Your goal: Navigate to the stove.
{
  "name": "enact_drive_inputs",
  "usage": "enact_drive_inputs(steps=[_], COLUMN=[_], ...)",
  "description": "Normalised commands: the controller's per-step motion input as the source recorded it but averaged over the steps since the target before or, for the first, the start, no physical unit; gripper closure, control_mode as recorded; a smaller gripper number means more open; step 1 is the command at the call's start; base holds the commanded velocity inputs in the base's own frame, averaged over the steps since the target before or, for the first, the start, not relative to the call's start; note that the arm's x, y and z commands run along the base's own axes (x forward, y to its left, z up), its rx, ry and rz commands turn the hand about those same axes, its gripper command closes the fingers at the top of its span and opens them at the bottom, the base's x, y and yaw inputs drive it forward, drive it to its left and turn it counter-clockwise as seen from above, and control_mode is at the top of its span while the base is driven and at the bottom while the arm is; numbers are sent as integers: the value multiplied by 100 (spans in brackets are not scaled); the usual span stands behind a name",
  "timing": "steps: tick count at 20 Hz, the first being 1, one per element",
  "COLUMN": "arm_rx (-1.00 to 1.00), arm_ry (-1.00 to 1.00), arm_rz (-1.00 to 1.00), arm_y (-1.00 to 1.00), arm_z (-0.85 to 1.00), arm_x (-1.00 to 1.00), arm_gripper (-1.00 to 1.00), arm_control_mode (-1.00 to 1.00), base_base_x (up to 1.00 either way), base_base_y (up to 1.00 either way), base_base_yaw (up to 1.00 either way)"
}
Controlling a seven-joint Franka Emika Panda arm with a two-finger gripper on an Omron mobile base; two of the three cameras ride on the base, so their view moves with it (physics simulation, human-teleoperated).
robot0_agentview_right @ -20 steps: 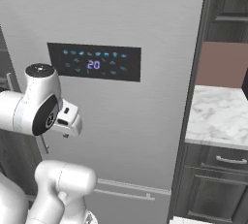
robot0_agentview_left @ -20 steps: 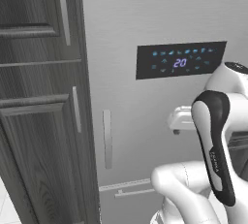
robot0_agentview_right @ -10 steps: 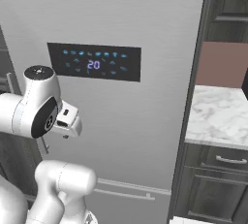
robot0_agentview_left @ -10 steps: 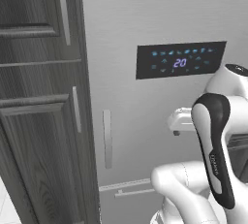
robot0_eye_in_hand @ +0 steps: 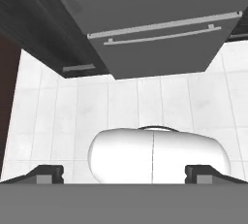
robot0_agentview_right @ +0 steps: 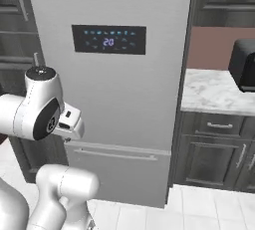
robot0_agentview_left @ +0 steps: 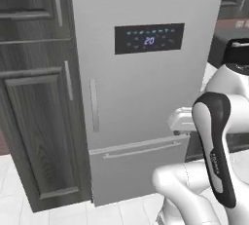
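Refrigerator: tall, silver-grey, straight ahead of the base. Dark control panel on the upper door, lit digits reading 20. Vertical bar handle at the left edge of the upper door. Lower drawer with a horizontal bar handle along its top; seen also in the hand view, above the white floor tiles.

Dark wood cabinet: full height, touching the refrigerator's left side, panelled doors with slim vertical handles.

Counter: white marbled top, right of the refrigerator, over dark base cabinets with silver bar handles. Brownish-red wall behind it.

Black appliance: boxy, stands on the counter at the far right edge of the right base view, partly cut off; kind cannot be told.

Stove: not among the things in front of the base; its place cannot be told from these pictures.

Arm: white with dark joints, folded close in front of the refrigerator's lower half.

Fingers: two dark tips at the bottom corners of the hand view, spread wide apart, nothing between them, pointing down at the floor tiles.
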Motion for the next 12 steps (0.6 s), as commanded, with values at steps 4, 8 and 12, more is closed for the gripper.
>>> enact_drive_inputs(steps=[4, 8, 12], arm_rx=[0, 0, 0], arm_ry=[0, 0, 0], arm_rz=[0, 0, 0], arm_y=[0, 0, 0], arm_z=[0, 0, 0], arm_x=[0, 0, 0], arm_gripper=[-100, -100, -100], arm_control_mode=[100, 100, 100], base_base_x=[-65, -2, 0], base_base_y=[-1, 0, 0], base_base_yaw=[-68, -96, -100])
